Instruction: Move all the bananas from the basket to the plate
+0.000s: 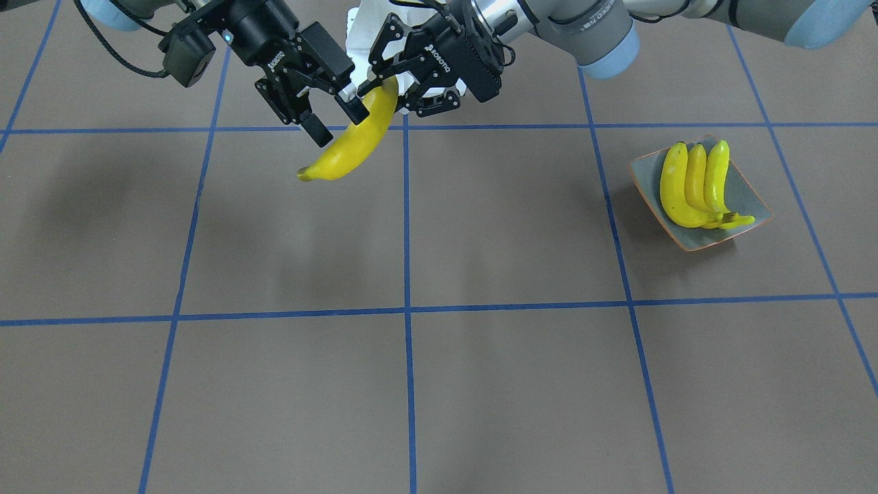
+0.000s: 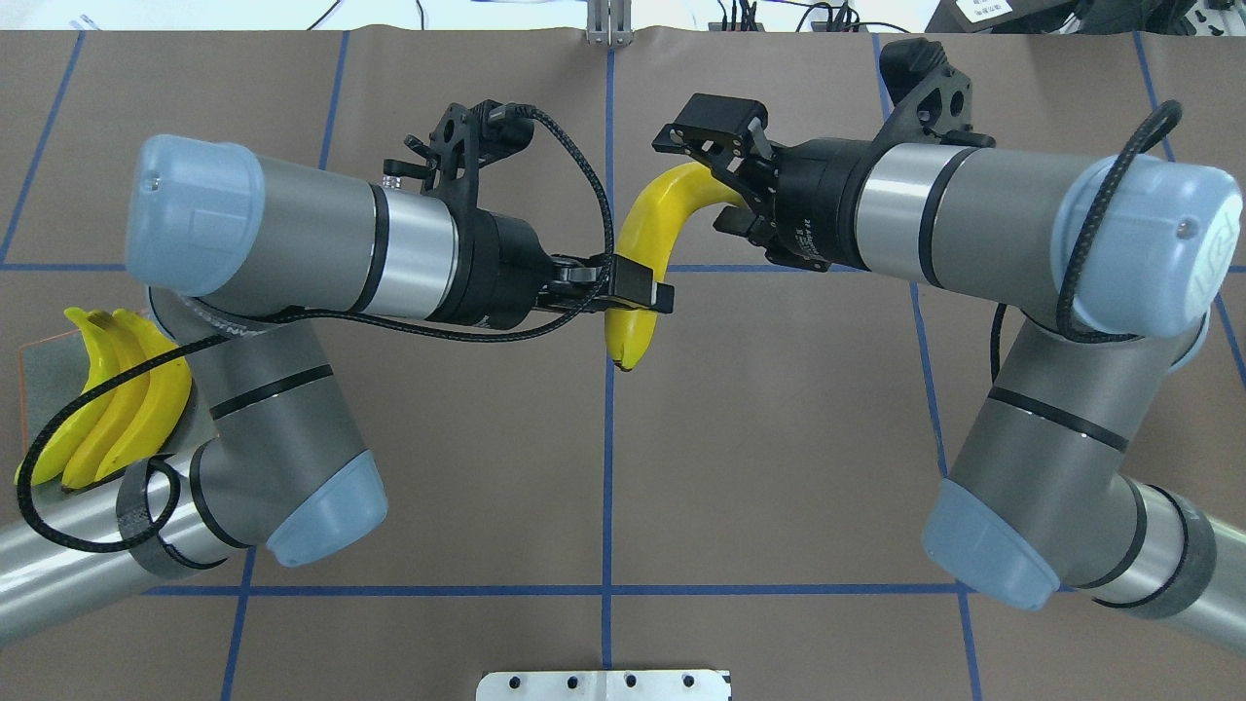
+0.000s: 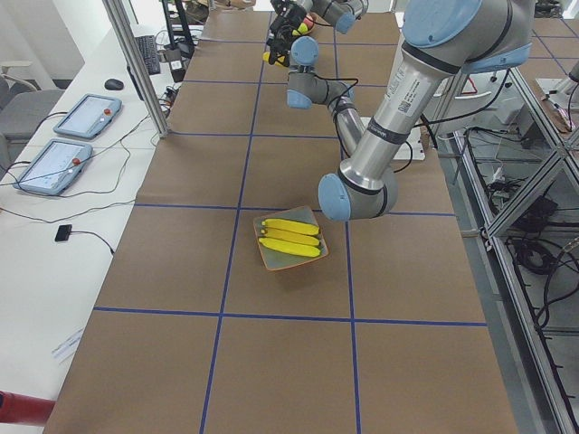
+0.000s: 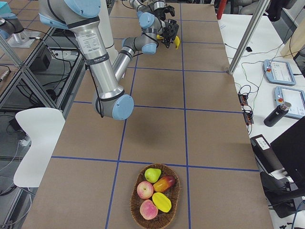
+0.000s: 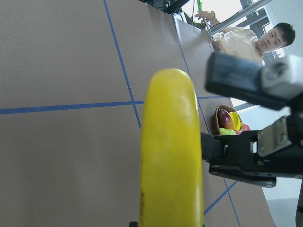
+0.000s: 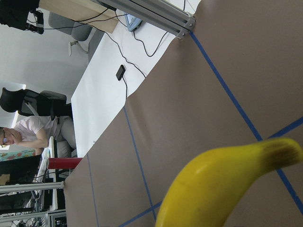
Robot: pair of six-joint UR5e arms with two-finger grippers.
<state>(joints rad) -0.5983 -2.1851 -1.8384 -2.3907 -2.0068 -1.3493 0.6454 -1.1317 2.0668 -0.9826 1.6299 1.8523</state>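
Handover in mid-air over the desk [image 1: 480, 240]: both arms meet at one banana [image 1: 348, 149], which hangs above the desk's middle, a little toward 12 o'clock in the overhead view. The left hand [image 2: 635, 289] is clamped across the banana's end nearer the robot. The right hand [image 1: 334, 121] straddles the farther part with its fingers wide and a gap showing beside it, so the left hand seems to carry the weight alone.

Three bananas [image 1: 694, 184] lie side by side on the plate [image 1: 751, 200], at 9 o'clock on the robot's left. The basket [image 4: 135, 213] is far off at 3 o'clock. It holds other fruit [image 4: 145, 190] and no banana that can be seen.

By that count three of four are delivered, and this looks like the last. What is left: the right arm backs clear, and the left arm swings to 9 o'clock and lays the banana beside the others.
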